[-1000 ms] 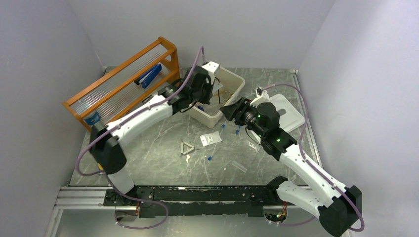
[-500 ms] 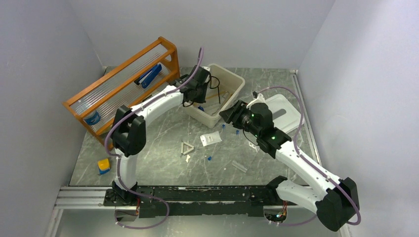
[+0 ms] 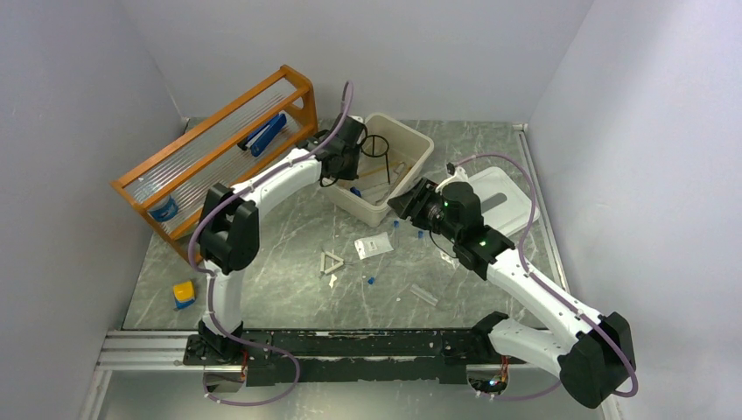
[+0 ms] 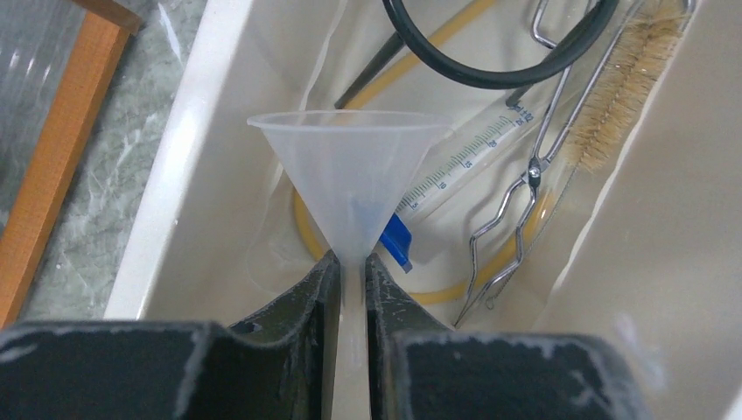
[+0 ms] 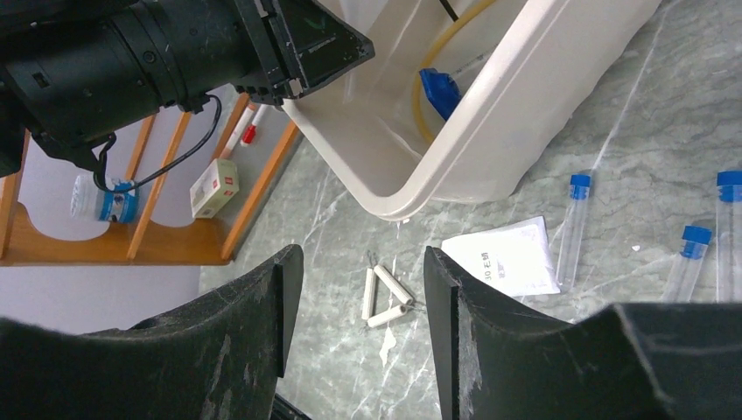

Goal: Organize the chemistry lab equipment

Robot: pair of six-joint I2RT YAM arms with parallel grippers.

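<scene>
Over the beige tub [image 4: 188,149], the left gripper [image 4: 352,267] pinches a clear funnel [image 4: 350,171] by its stem, above metal tongs [image 4: 532,173], a bristle brush [image 4: 626,83] and the black ring tripod [image 4: 490,79] inside. The right gripper [image 5: 363,262], jaws spread and empty, hovers over the wire triangle [image 5: 386,297], white packet [image 5: 507,255] and blue-capped vials [image 5: 573,229] on the table [image 5: 665,131].

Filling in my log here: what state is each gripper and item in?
Tub: lid off.
Funnel: held by its stem over the tub.
Left gripper: shut on the funnel.
Right gripper: open, empty.
Tongs: lying in the tub.
Clay triangle: lying on the table.
Blue-capped tubes: capped, lying on the table.
</scene>
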